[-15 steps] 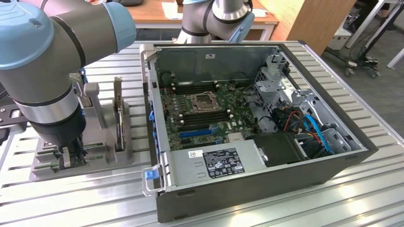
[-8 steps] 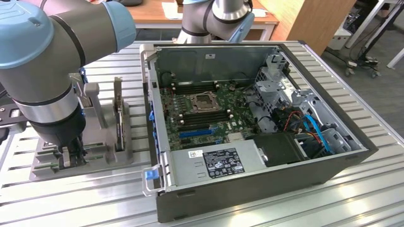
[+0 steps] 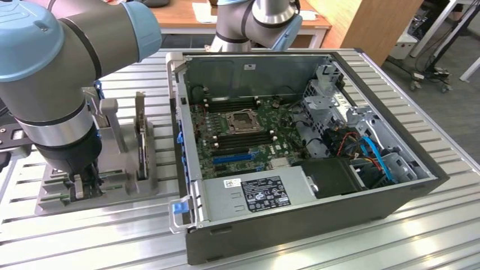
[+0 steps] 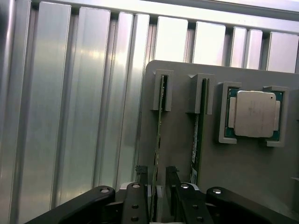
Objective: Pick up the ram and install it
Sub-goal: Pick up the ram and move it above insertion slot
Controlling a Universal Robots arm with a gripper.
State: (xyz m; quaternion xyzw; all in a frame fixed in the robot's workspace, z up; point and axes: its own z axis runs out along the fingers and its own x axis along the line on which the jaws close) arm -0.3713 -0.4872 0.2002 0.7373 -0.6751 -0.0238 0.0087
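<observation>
Pick step, pre-grasp: gripper (image 4: pixel 156 171) jaws apart astride upright ram (image 4: pixel 159 119) in grey holder (image 3: pixel 112 188), 9 o'clock of PC case (image 3: pixel 300 230) in ext. view; likely needs square, gentle squeeze.

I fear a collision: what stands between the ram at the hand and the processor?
In the wrist view, a second ram stick stands between that ram and the processor.

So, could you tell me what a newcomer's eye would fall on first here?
The open computer case dominates the exterior view's right, its green motherboard exposed. On that view's left the large blue-and-grey robot arm reaches down over a grey fixture. In the wrist view the open gripper straddles one ram stick standing on edge, with a second stick and a silver processor beside it.
</observation>
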